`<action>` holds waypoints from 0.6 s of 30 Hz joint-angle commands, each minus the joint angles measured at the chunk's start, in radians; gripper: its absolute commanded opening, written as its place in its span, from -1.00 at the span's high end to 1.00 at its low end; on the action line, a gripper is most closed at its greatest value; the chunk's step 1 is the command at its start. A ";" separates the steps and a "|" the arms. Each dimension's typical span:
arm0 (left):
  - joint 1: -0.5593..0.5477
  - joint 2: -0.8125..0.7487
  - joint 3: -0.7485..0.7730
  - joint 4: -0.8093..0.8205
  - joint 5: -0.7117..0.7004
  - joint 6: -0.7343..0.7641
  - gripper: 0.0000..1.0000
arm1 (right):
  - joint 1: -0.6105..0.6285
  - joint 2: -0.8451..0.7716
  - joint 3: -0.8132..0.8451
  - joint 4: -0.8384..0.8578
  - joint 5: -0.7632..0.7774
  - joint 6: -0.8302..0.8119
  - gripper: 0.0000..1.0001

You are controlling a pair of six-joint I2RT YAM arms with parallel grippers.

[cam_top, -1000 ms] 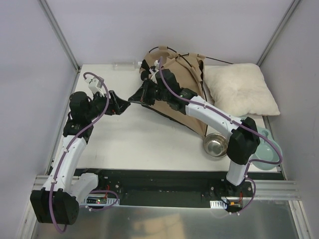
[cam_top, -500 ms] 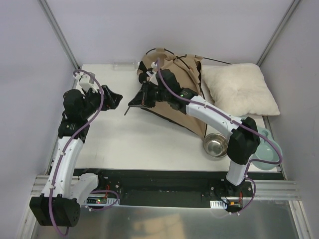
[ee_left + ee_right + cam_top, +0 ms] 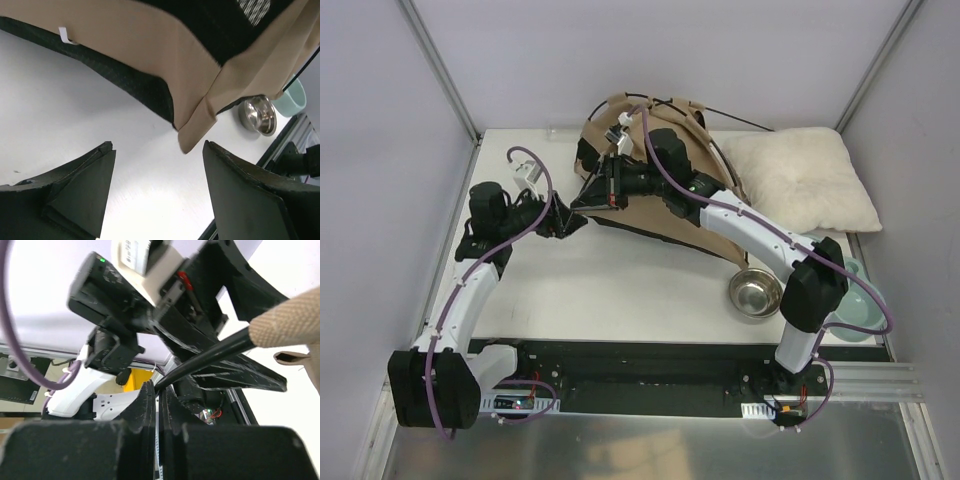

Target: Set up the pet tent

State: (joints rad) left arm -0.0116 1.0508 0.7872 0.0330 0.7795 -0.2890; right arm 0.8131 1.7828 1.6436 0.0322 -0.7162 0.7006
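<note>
White bench carries the tent, half-raised and slumped at the far edge. My right hand pinches a pole; my left hand gapes empty beside the tent's corner. Propping it up seems left.

Soft tan cloth on the pet tent, woven and dull, no shine. Rough black netting along its lower edge. Thin black pole, smooth with a little gloss, inside a coarse tan cloth sleeve. Fluffy off-white fuzz on the pillow. Bare shiny metal for the small bowl, bright like a mirror. Smooth pale green plastic for the green bowl. White table top, smooth with a faint shine. Dull, grainy black plastic on the fingers of the left gripper.
</note>
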 commanded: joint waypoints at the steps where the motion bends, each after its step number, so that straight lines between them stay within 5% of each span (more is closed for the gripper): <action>1: 0.004 -0.011 -0.066 0.155 0.086 0.044 -0.44 | -0.014 -0.048 0.055 0.149 -0.088 0.022 1.00; 5: 0.004 0.000 -0.140 0.373 0.075 -0.018 -0.40 | -0.019 -0.040 0.059 0.167 -0.092 0.040 1.00; 6: 0.004 0.005 -0.167 0.462 0.075 -0.041 -0.38 | -0.020 -0.037 0.059 0.175 -0.355 0.046 1.00; 7: 0.004 0.009 -0.192 0.532 0.064 -0.064 -0.36 | -0.019 -0.036 0.059 0.179 -0.098 0.050 1.00; 18: -0.030 0.046 -0.215 0.728 0.086 -0.091 -0.30 | -0.026 -0.026 0.058 0.183 -0.068 0.063 1.00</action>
State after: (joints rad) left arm -0.0277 1.1080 0.5751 0.6090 0.8139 -0.3611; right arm 0.7910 1.7832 1.6459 0.1200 -0.7864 0.7750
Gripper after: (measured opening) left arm 0.647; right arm 0.038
